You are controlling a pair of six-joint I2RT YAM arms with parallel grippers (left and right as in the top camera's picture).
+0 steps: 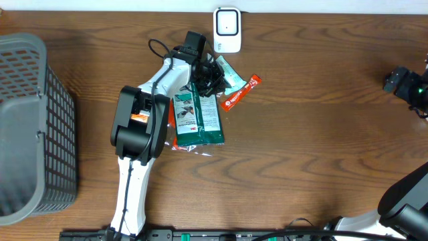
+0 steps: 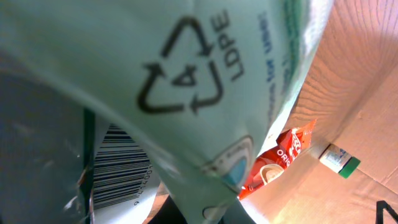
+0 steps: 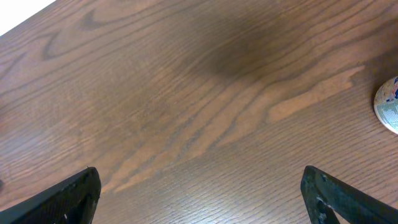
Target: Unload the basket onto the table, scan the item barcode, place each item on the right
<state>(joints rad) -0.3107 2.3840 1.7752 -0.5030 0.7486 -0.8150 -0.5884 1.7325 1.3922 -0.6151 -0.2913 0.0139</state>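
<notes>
A pale green plastic packet (image 2: 186, 81) with an LDPE recycling mark fills the left wrist view, very close to the camera. My left gripper (image 1: 208, 75) is shut on this packet (image 1: 229, 75) at the top of a small pile, its fingers hidden behind the film. Below it lies a dark green packet (image 1: 197, 119), and a barcode (image 2: 118, 169) on a white label shows at the lower left. A red sachet (image 1: 239, 92) lies to the right. The white scanner (image 1: 227, 30) stands just beyond the pile. My right gripper (image 3: 202, 199) hangs open over bare wood, far right.
A grey mesh basket (image 1: 33, 127) fills the table's left end. A small white and green item (image 2: 339, 158) lies past the red sachet (image 2: 280, 158). A round white object (image 3: 388, 106) sits at the right edge of the right wrist view.
</notes>
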